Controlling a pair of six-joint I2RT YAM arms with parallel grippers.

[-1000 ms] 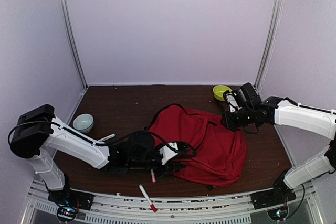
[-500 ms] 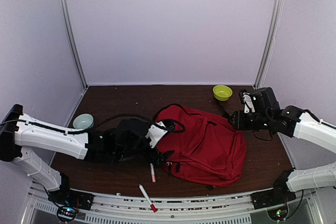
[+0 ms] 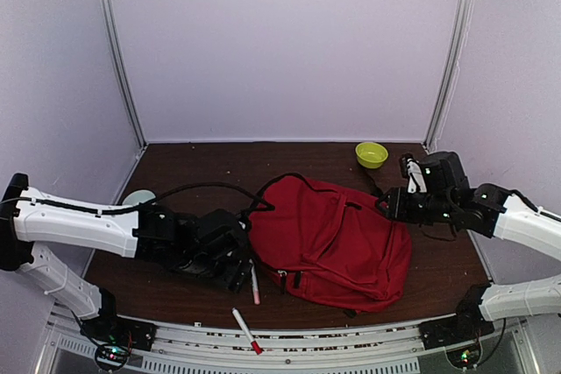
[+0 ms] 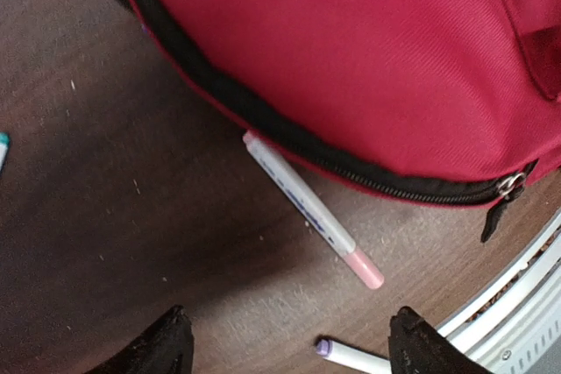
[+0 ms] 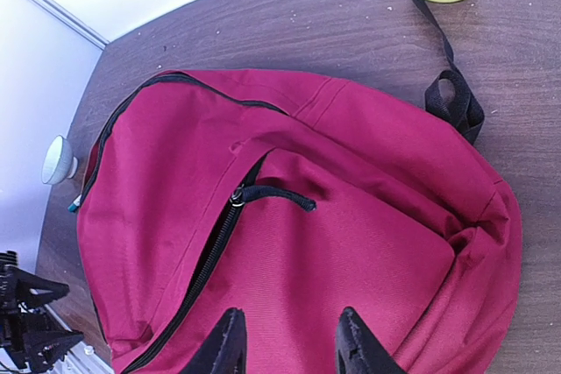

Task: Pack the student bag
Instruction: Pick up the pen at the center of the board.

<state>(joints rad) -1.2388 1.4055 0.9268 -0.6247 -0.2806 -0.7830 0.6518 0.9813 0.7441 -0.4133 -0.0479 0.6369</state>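
Note:
The red student bag [image 3: 337,238] lies flat in the middle of the table, its black zipper line and pull [image 5: 272,194] facing up. My left gripper [image 3: 241,264] is open and empty, low over the table just left of the bag's near-left edge [image 4: 351,59]. A white marker with a pink cap [image 4: 311,212] lies against that edge, between the fingers' line and the bag. My right gripper [image 5: 292,335] is open and empty, hovering above the bag's front panel [image 5: 351,216] at its far right.
A second white marker [image 3: 245,330] lies near the table's front edge, and its end [image 4: 351,356] shows between my left fingers. A green bowl [image 3: 371,154] sits at the back right. A pale bowl [image 5: 58,159] sits at the left. A black strap [image 5: 456,102] trails behind the bag.
My left gripper has drawn back from the bag's left side and moved over the table beside it; the bag has settled flat. My right gripper has shifted slightly up and away from the bag.

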